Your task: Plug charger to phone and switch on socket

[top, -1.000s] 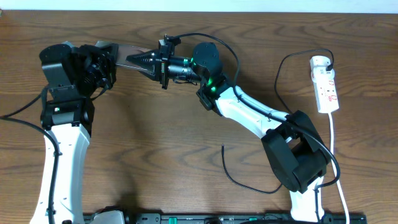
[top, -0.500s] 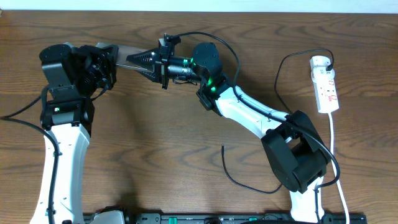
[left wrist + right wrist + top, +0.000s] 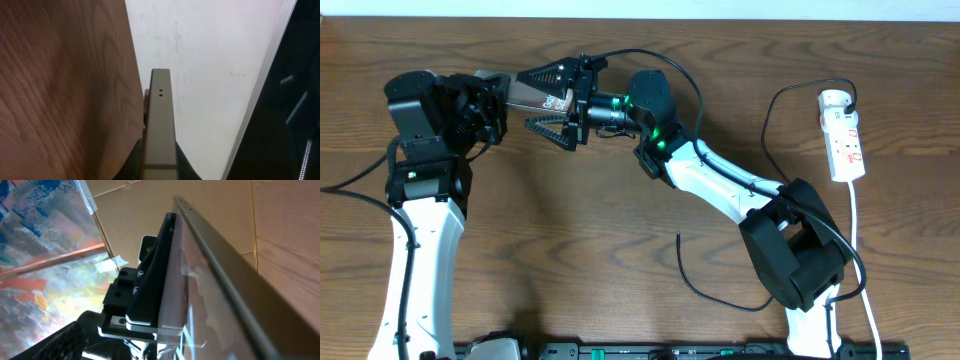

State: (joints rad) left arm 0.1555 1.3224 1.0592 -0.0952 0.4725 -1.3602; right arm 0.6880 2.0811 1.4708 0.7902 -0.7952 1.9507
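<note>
The phone (image 3: 533, 92) is held off the table at the back left, a brownish-grey slab with white lettering. My left gripper (image 3: 500, 95) is shut on its left end. In the left wrist view the phone (image 3: 160, 120) shows edge-on, with my left gripper (image 3: 159, 157) clamped on both sides. My right gripper (image 3: 525, 98) is open, one finger on each side of the phone's right end. The right wrist view shows the phone (image 3: 215, 295) at a slant and one of my own fingers. The charger (image 3: 692, 280) lies on the table, its tip (image 3: 679, 237) free. The socket (image 3: 843, 135) lies at the far right.
A white cord (image 3: 865, 270) runs from the socket down the right edge. The right arm's base (image 3: 795, 250) stands beside the charger's loop. A white wall (image 3: 210, 75) rises behind the table's far edge.
My right gripper has gone from shut to wide open, its fingers spreading to either side of the phone's end. The left gripper and the phone have stayed put.
</note>
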